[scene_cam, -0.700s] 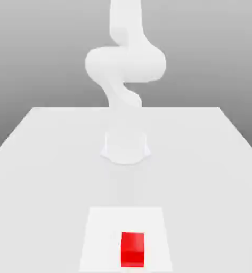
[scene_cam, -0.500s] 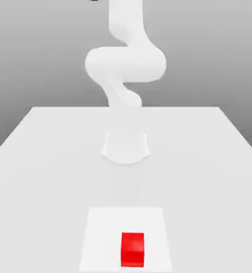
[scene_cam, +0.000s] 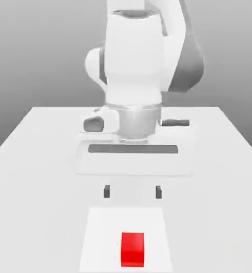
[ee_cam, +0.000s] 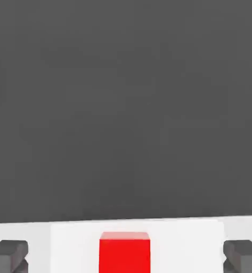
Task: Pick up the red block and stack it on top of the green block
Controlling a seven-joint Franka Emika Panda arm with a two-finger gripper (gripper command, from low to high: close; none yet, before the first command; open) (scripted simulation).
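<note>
Red block [scene_cam: 132,249] set square on the white patch [scene_cam: 101,240]
Cube-shaped, no long axis; gripper's [scene_cam: 132,192] fingers apart.

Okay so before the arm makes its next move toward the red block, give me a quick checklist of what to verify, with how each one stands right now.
1. Gripper open: ok, its fingertips stand wide apart.
2. Gripper empty: ok, nothing sits between the fingertips.
3. Red block resting on the white square: ok, it sits within the square's edges.
4. Opening wide enough for the block: ok, by the look of it; the gap seems clearly wider than the block.
5. Gripper lined up over the block: cannot tell for certain from these angles.
6. Green block located for stacking: not ok, I can't point to one yet.
</note>
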